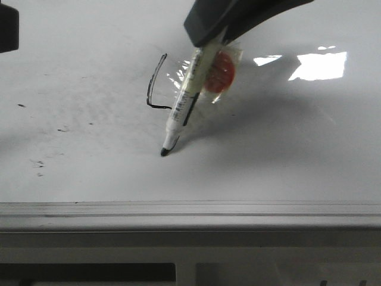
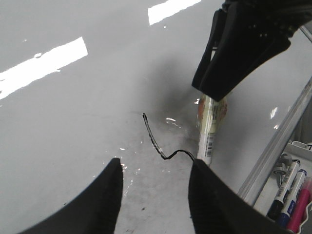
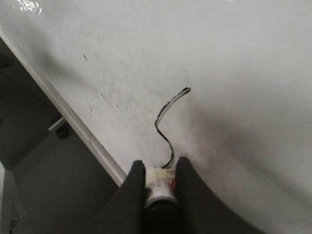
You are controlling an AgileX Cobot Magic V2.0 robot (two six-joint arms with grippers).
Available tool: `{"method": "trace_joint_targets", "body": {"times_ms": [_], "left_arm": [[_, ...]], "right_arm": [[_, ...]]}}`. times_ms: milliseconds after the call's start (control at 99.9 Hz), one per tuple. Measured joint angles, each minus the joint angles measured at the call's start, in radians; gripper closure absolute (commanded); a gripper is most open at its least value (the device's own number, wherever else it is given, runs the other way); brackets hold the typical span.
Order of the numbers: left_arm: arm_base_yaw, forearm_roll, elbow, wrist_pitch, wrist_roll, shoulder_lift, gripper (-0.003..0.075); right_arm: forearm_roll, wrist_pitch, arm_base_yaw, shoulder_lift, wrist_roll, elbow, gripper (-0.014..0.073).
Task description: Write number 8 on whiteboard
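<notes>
While our right gripper (image 1: 209, 37) is clamped on a marker (image 1: 183, 107), the pen slants down with its black tip touching the whiteboard (image 1: 89, 161) near the grey edge rail (image 1: 190, 210). Of the number 8 (image 1: 156, 83) only a partial stroke shows: a thin black line running down the board, then hooking sideways toward the marker's barrel. Our left gripper (image 2: 155, 195) hovers just above the board with its fingers (image 2: 105, 200) spread apart, holding nothing. Spare markers (image 2: 290, 195) lie beyond the rail.
</notes>
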Motion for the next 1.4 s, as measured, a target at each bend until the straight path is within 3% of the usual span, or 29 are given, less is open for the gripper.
{"method": "trace_joint_targets", "body": {"times_ms": [390,821,1151,1401], "left_arm": [[0.000,0.000,0.000,0.000,0.000,0.000,0.0421],[0.000,0.000,0.000,0.000,0.000,0.000,0.0421],[-0.053,0.085,0.000,-0.028,0.000,0.061,0.0421],[-0.075,0.044,0.000,-0.100,0.000,0.164,0.0421]], "right_arm": [[-0.019,-0.102,-0.070,-0.080,0.020,0.000,0.0637],[-0.046,-0.184,-0.035,-0.085,0.022,0.000,0.0637],[-0.059,-0.107,0.104,-0.113,0.018,0.000,0.0637],[-0.030,-0.096,0.202,-0.070,0.026,0.000,0.0637]]}}
